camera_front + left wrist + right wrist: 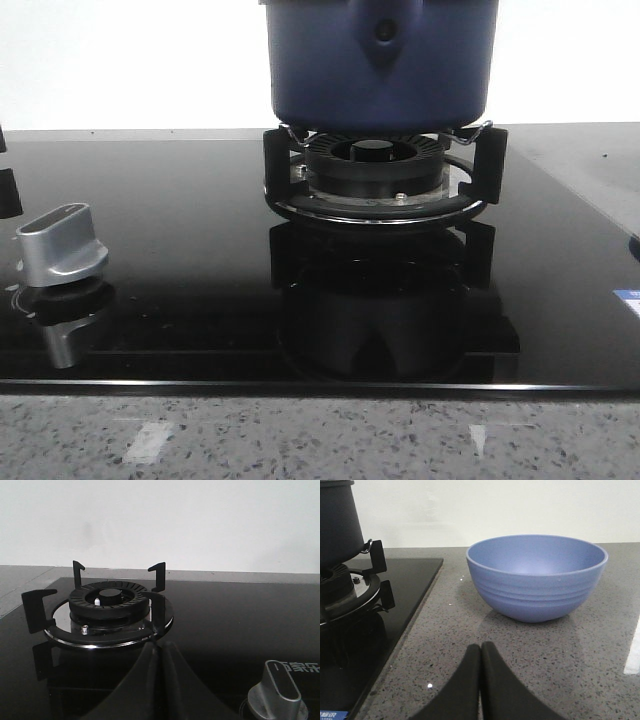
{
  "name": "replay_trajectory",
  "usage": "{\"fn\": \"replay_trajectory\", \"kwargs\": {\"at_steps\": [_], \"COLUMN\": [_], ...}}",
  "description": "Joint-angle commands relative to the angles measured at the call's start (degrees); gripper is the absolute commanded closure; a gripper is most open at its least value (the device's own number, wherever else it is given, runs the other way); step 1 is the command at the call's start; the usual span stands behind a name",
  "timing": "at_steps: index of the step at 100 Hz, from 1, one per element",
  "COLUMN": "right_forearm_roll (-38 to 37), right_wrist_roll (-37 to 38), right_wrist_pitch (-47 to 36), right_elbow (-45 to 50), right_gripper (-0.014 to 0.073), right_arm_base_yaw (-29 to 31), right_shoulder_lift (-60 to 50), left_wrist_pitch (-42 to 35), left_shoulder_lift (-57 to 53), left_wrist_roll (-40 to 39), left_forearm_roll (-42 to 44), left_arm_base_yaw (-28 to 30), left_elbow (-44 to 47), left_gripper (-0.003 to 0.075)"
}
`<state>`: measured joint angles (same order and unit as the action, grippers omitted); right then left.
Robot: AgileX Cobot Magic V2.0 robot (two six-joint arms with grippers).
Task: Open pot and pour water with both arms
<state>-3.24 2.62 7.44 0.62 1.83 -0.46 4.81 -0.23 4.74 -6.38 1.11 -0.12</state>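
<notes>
The dark-blue pot (380, 60) stands on a black burner grate (380, 175) at the back of the glass hob; its top is cut off by the front view's edge, so its lid is out of view. Its side also shows in the right wrist view (337, 522). A blue bowl (537, 577) stands empty on the speckled counter to the right of the hob. My left gripper (161, 647) is shut and empty, low over the hob in front of a second, bare burner (107, 612). My right gripper (480, 647) is shut and empty over the counter, short of the bowl. Neither gripper shows in the front view.
A silver control knob (62, 245) stands on the hob's left front and also shows in the left wrist view (277, 690). The black glass hob (200, 300) ends at a speckled stone counter (560, 660). A white wall runs behind.
</notes>
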Motion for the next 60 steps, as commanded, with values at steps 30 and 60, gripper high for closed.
{"fn": "replay_trajectory", "kwargs": {"at_steps": [30,60], "right_forearm_roll": [-0.4,5.9], "right_wrist_roll": [-0.3,-0.3], "right_wrist_pitch": [-4.4,-7.4], "right_elbow": [1.5,1.5], "right_gripper": [0.0661,0.0661], "right_arm_base_yaw": [0.3,0.3], "right_shoulder_lift": [-1.3,-1.3], "left_wrist_pitch": [-4.8,-4.8], "left_shoulder_lift": [-1.6,-1.6], "left_wrist_roll": [-0.5,-0.5], "left_forearm_roll": [-0.4,-5.2], "left_arm_base_yaw": [-0.4,-0.4], "left_elbow": [2.0,2.0], "left_gripper": [0.0741,0.074]}}
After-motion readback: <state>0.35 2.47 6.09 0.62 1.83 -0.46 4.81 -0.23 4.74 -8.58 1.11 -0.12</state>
